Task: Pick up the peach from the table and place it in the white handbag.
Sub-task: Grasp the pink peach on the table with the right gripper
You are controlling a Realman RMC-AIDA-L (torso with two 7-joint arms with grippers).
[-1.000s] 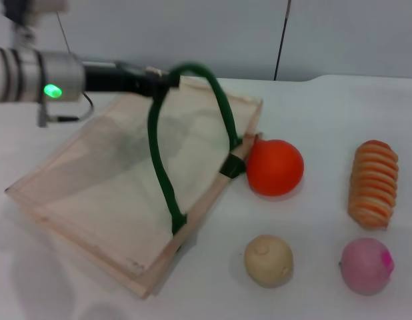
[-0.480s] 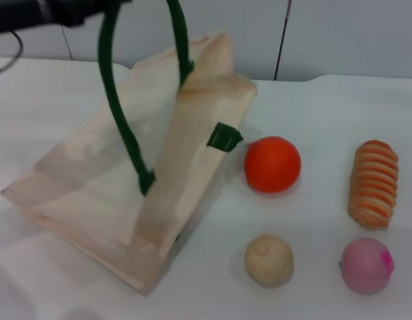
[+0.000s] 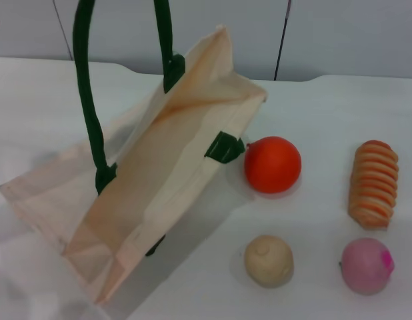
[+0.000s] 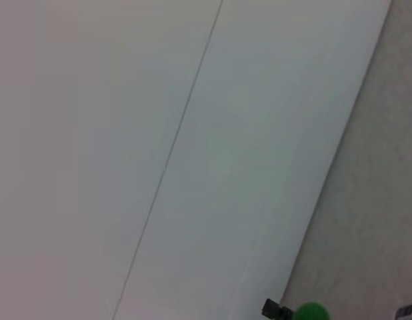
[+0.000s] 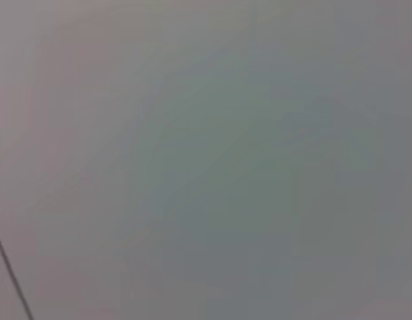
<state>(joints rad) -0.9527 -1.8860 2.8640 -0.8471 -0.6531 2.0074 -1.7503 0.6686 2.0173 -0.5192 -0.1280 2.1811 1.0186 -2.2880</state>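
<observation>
One peach (image 3: 367, 265) lies at the lower right of the worktop (image 3: 326, 120), well apart from the one white handbag (image 3: 159, 167), which fills the left half with its green handle (image 3: 86, 100) running up out of frame. Between them sit one orange-red ball (image 3: 273, 165) just beside the bag, one beige ball (image 3: 269, 260) and one ridged orange piece (image 3: 373, 184). The left tool is nearly clenched; the right one does not show, so whether it is clenched or released cannot be told.

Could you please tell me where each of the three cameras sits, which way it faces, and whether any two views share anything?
Head view: from the robot's head, looking forward and down at the table, the white handbag with its handle raised, and the peach; no arm shows.
Left wrist view: faces a pale wall; only a green scrap, probably the handle, shared with the head view.
Right wrist view: faces blank wall; no fingers show.
</observation>
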